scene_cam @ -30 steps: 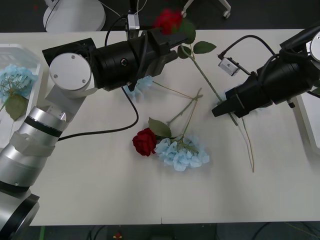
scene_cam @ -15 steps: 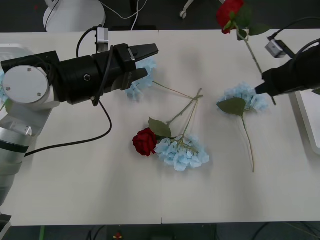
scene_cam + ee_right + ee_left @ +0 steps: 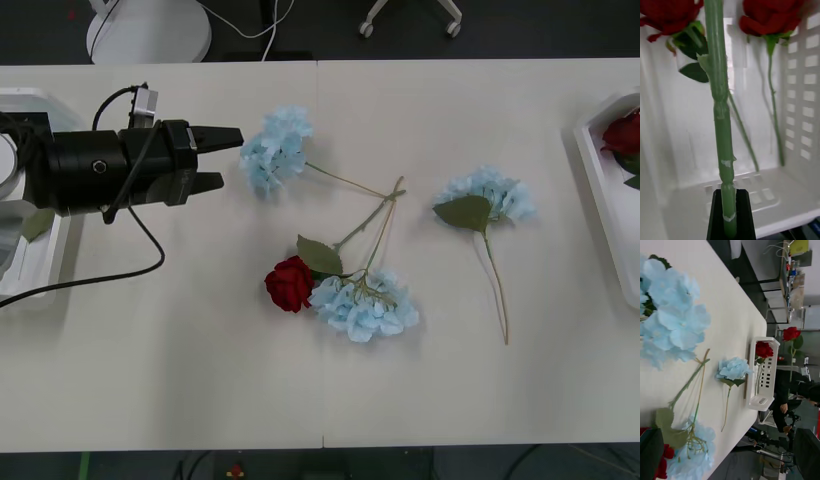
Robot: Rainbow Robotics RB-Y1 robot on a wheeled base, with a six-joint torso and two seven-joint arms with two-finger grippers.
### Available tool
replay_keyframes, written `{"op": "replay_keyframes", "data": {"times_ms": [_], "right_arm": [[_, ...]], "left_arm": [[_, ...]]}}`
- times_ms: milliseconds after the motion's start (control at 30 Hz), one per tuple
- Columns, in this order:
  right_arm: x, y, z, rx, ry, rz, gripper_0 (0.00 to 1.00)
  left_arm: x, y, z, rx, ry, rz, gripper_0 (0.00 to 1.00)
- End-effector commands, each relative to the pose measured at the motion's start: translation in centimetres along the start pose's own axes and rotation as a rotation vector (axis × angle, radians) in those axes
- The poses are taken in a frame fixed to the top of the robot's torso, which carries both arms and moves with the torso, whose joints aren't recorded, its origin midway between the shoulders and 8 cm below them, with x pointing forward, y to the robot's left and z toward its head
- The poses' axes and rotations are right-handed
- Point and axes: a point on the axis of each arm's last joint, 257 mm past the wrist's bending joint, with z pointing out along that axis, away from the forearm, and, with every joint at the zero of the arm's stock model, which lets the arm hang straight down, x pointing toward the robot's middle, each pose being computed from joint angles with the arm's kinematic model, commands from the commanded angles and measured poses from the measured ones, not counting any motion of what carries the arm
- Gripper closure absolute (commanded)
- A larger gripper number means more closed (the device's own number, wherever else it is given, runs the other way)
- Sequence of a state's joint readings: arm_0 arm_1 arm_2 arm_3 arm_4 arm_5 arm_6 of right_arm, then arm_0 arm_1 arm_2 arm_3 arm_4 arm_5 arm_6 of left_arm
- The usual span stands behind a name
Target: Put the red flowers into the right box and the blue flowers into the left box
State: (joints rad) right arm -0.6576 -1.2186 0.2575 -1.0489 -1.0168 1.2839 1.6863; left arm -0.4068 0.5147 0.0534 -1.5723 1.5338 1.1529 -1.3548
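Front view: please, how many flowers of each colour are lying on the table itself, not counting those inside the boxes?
blue flowers: 3
red flowers: 1
Total: 4

From my remote station, even overhead light washes the table (image 3: 200,380), shadows faint. Up close, the gripped stem (image 3: 723,123) blurs softly, red flowers (image 3: 767,15) behind it hazy; foreground blue flowers (image 3: 673,326) unfocused.
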Motion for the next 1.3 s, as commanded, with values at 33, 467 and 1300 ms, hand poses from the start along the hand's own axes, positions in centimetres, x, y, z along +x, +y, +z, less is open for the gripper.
{"op": "replay_keyframes", "data": {"times_ms": [33,467,1300], "right_arm": [[1.0,-7.6,-0.8,0.164,0.001,-0.059,1.00],[6.2,-8.3,6.7,0.270,0.102,-0.090,1.00],[1.8,-9.3,5.4,0.345,0.005,-0.292,0.37]], "left_arm": [[-2.3,-0.2,-1.0,-0.025,-0.022,-0.035,0.00],[-3.9,0.0,0.9,-0.169,-0.074,-0.409,0.00],[-1.3,-1.5,13.3,-0.316,-0.298,-0.396,0.00]]}}
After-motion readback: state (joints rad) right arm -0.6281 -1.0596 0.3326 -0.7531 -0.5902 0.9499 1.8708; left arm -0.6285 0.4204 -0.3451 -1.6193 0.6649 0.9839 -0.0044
